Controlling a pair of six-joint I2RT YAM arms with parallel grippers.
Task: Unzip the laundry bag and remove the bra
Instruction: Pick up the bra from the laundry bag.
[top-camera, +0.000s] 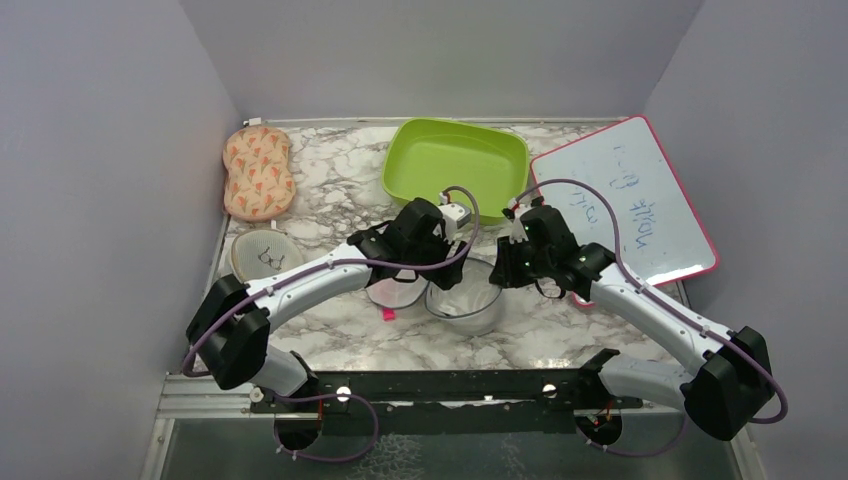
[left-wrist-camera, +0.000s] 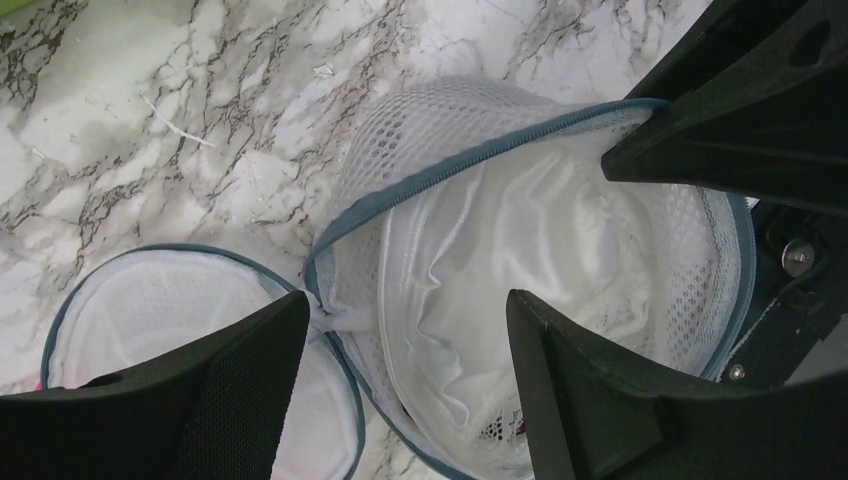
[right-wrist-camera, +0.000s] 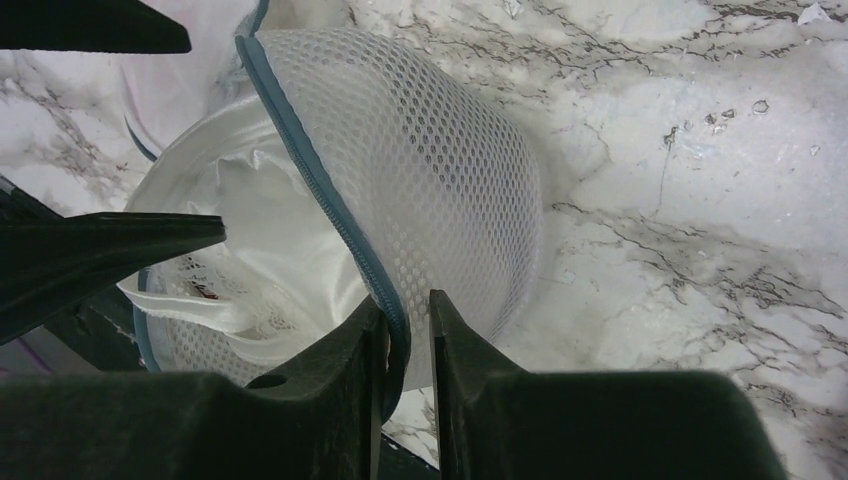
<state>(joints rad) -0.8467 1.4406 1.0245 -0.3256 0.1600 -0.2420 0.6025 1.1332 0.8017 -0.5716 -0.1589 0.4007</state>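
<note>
The laundry bag (top-camera: 468, 302) lies unzipped in front of both arms. Its white mesh wall (right-wrist-camera: 440, 170) and blue-grey zip rim (left-wrist-camera: 470, 160) stand up, and the flipped-open lid half (left-wrist-camera: 150, 300) rests beside it on the marble. The white bra (left-wrist-camera: 520, 240) sits crumpled inside the open half, also seen as the bra (right-wrist-camera: 270, 220). My left gripper (left-wrist-camera: 408, 300) hangs open just above it, one finger over the lid, the other over the bra. My right gripper (right-wrist-camera: 408, 300) is shut on the bag's zip rim at the right edge.
A lime-green tub (top-camera: 455, 160) stands behind the arms, and a whiteboard (top-camera: 625, 200) lies at the right. An orange patterned pad (top-camera: 258, 172) and a beige mesh case (top-camera: 265, 255) lie at the left wall. A small pink scrap (top-camera: 388, 314) lies by the bag.
</note>
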